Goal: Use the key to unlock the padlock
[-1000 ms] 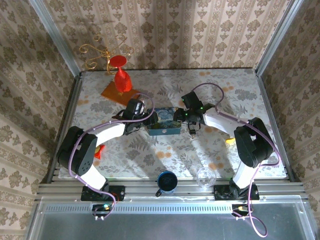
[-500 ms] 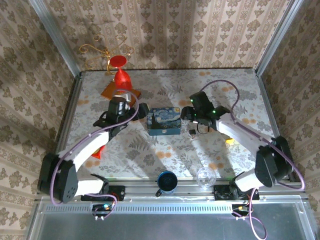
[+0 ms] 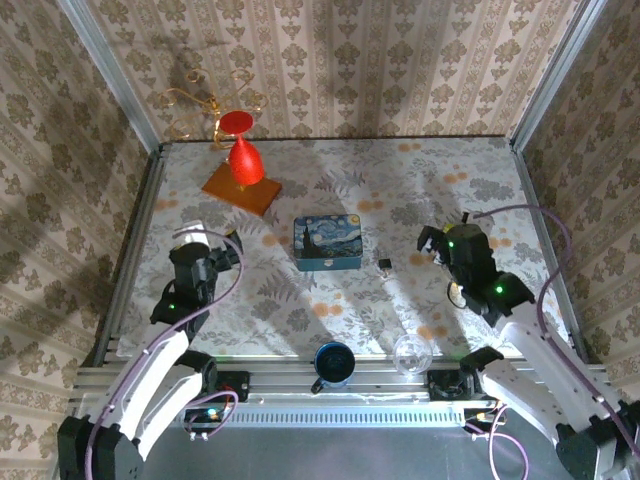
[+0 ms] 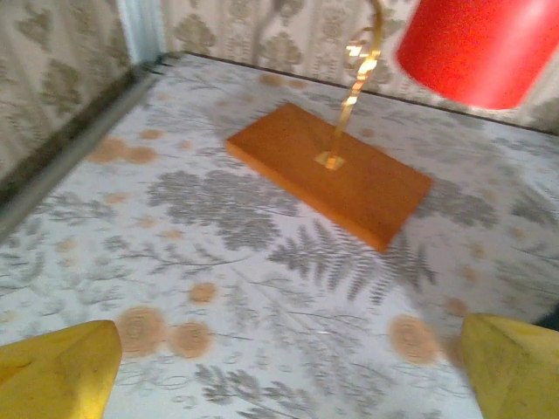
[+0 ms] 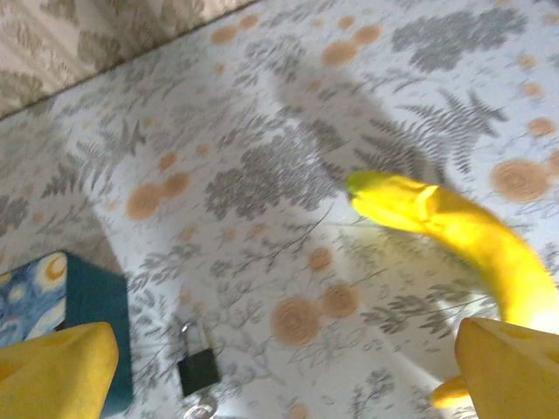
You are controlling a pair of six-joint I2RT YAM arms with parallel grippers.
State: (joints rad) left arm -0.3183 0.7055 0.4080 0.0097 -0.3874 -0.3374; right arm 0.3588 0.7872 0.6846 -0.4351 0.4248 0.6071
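Layout, left to right, top view:

1. The left gripper (image 3: 212,247) stands near the table's left edge, jaws spread wide, nothing between them. Its wrist view faces an orange base (image 4: 336,170) carrying an upside-down red wine glass.
2. The blue tin (image 3: 327,243) sits at the table's centre.
3. The padlock (image 3: 384,264) lies flat on the table, just right of the tin and not touching it. In the right wrist view, a bright part shows at the padlock's near end. It is too blurred to identify as the key, and the shackle's state cannot be told.
4. The right gripper (image 3: 436,243) stands to the right of the padlock, jaws fully spread and empty. A banana (image 5: 445,227) lies beside it.

Step in hand (judged): neither arm engages the lock. The key still has to be located.

Next move: bring one gripper down over the padlock body to pin it, approaching from the side away from the tin. The other gripper takes the key with a narrow pinch
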